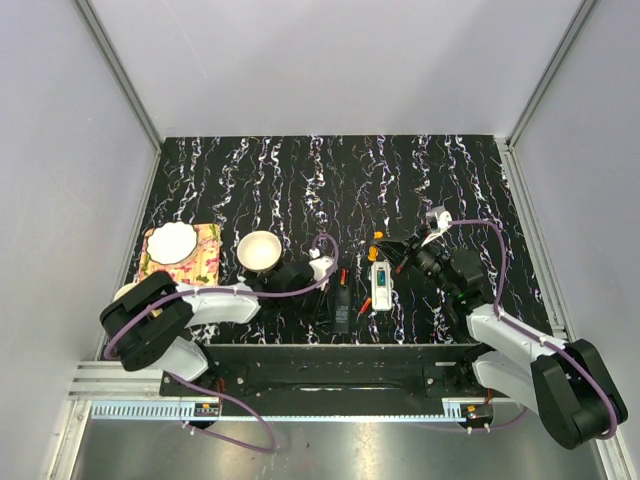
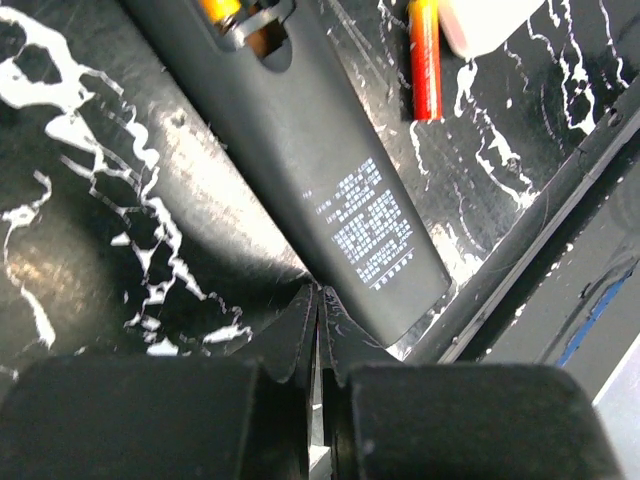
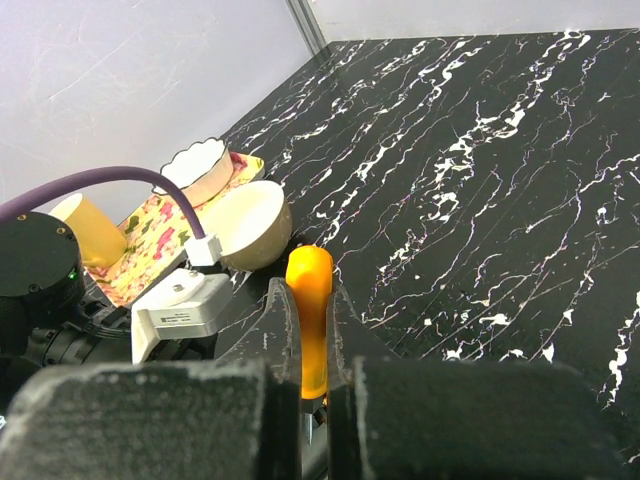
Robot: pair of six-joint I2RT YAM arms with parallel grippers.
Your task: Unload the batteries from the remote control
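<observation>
The white remote control [image 1: 381,281] lies face up near the table's front, and green and blue specks show on its face. Only its corner [image 2: 480,20] reaches the left wrist view. My right gripper [image 1: 402,250] hangs just beyond its far end, shut on an orange stick [image 3: 310,275] that juts past the fingertips [image 3: 312,300]. My left gripper [image 2: 318,300] is shut with nothing in it. Its tips rest at the near end of a black handset [image 2: 340,190], left of the white remote.
A red and yellow cylinder [image 2: 425,60] lies between the black handset [image 1: 341,308] and the white remote. A cream bowl [image 1: 259,251] and a white scalloped dish [image 1: 172,240] on a floral mat [image 1: 205,262] stand at the left. The table's front rail [image 1: 330,352] is close.
</observation>
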